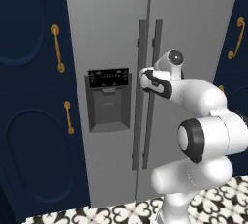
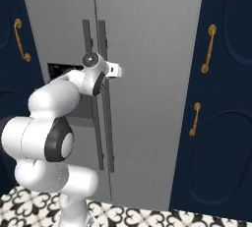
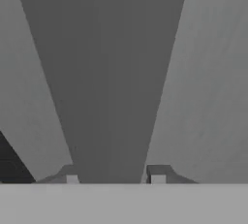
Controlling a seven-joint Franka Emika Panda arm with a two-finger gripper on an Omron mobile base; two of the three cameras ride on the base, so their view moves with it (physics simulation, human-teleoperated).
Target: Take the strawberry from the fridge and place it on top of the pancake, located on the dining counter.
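The strawberry is lying somewhere behind the fridge (image 1: 116,34) doors, which are both standing closed, so the step in hand is judged to be getting a door open by its handle.

Going from the robot outward: the white arm is reaching forward from the base, and its wrist is sitting right at the pair of long dark vertical handles (image 1: 147,97) running down the middle seam. In the hand view the pincer (image 3: 115,177) is pointing along one of these handles (image 3: 109,82), with a dark fingertip (image 3: 71,175) on one side of the bar and the other on the opposite side. The jaws are standing apart by about the width of the bar, and the tips are looking as if they are flanking it; whether they are actually pressing on it cannot be told, so the pincer is holding nothing for certain.

To do this well, the fingers should be closing squarely across the bar, not at a slant, before any pull begins. The pull should be following the door's arc around its hinge, not going straight back, or the grip is likely to slip off. From the base views it is not clear which of the two handles is between the tips, so that is worth confirming first.

Beyond the handles, the black dispenser panel (image 1: 108,99) is sitting on the left door, and navy cabinets (image 2: 226,123) with brass handles are flanking the fridge.
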